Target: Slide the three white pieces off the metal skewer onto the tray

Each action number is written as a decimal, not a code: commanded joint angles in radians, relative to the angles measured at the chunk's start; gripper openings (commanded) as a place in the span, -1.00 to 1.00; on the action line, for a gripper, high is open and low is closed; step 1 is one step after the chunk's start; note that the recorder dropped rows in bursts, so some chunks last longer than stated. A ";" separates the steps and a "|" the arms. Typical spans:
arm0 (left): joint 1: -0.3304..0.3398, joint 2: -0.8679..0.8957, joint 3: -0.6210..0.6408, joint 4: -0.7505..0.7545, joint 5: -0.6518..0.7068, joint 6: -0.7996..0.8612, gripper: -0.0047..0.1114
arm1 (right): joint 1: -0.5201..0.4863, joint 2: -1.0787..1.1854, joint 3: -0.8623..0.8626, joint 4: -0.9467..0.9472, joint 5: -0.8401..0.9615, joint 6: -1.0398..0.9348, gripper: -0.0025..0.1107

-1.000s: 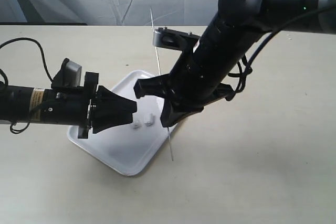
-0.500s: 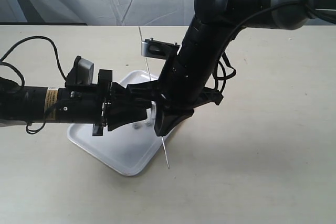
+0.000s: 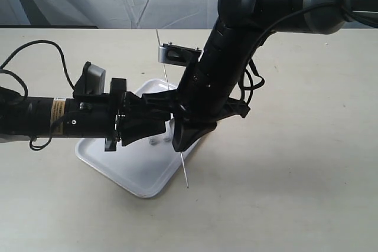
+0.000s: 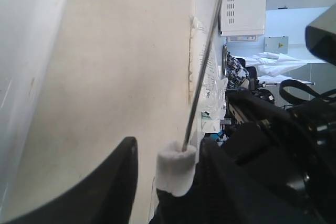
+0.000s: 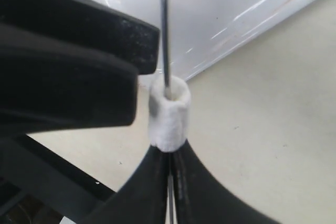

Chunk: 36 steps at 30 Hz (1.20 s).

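Observation:
My right gripper [image 3: 181, 140] is shut on the thin metal skewer [image 3: 163, 63], which stands steeply over the white tray [image 3: 130, 172]. The skewer's lower tip pokes out below the fingers, past the tray's edge. One white piece [image 5: 168, 111] sits threaded on the skewer [image 5: 164, 30], right against the right gripper [image 5: 170, 153]. My left gripper [image 4: 168, 150] is open with its fingers [image 4: 118, 182] on either side of that white piece [image 4: 176, 167]; a gap shows on one side. Two more white pieces [image 3: 153, 142] lie on the tray under the left gripper [image 3: 164, 121], partly hidden.
The beige table [image 3: 283, 193] surrounds the tray. A black cable [image 3: 35, 48] loops behind the left arm. The right arm's bulk [image 3: 236, 57] leans over the tray's far corner, and a grey curtain backs the table.
The right arm swung left with the skewer and the left gripper advanced right, so the piece on the skewer now sits between the left fingers. Almost nothing moved in the last half second.

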 commanded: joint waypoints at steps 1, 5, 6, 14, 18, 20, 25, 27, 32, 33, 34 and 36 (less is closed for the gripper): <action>-0.011 -0.007 -0.001 -0.013 -0.008 0.006 -0.27 | -0.005 -0.001 -0.006 0.006 -0.010 -0.001 -0.97; -0.021 -0.007 -0.001 -0.023 -0.008 0.006 -0.27 | -0.005 -0.001 -0.006 0.006 -0.010 -0.001 -0.97; -0.030 -0.007 -0.001 -0.030 -0.008 0.006 -0.27 | -0.005 -0.001 -0.006 0.006 -0.010 -0.001 -0.97; -0.051 -0.007 -0.001 -0.074 -0.008 0.026 -0.27 | -0.005 -0.001 -0.006 0.008 -0.010 -0.001 -0.97; -0.051 -0.007 -0.001 -0.072 -0.008 0.028 -0.35 | -0.005 -0.001 -0.006 0.008 -0.018 -0.004 -0.97; -0.051 -0.007 -0.001 -0.064 -0.008 0.030 -0.48 | -0.005 -0.001 -0.006 0.008 -0.019 -0.004 -0.97; -0.051 -0.007 -0.001 -0.044 -0.008 0.041 -0.69 | -0.005 -0.001 -0.006 0.010 -0.020 -0.005 -0.97; -0.051 -0.007 -0.001 -0.048 -0.008 0.041 -0.70 | -0.005 -0.001 -0.006 0.010 -0.021 -0.005 -0.97; -0.028 -0.007 -0.001 -0.061 -0.008 0.041 -0.70 | -0.003 -0.001 -0.006 0.010 0.006 -0.017 -0.97; -0.022 -0.007 -0.001 -0.063 -0.008 0.041 -0.70 | 0.002 -0.003 -0.006 0.010 0.013 -0.024 -0.97; -0.011 -0.007 -0.001 -0.066 -0.008 0.041 -0.70 | 0.006 -0.003 -0.006 0.010 0.021 -0.030 -0.97; 0.011 -0.007 -0.001 -0.074 -0.008 0.053 -0.70 | 0.023 -0.007 -0.006 0.012 0.033 -0.038 -0.97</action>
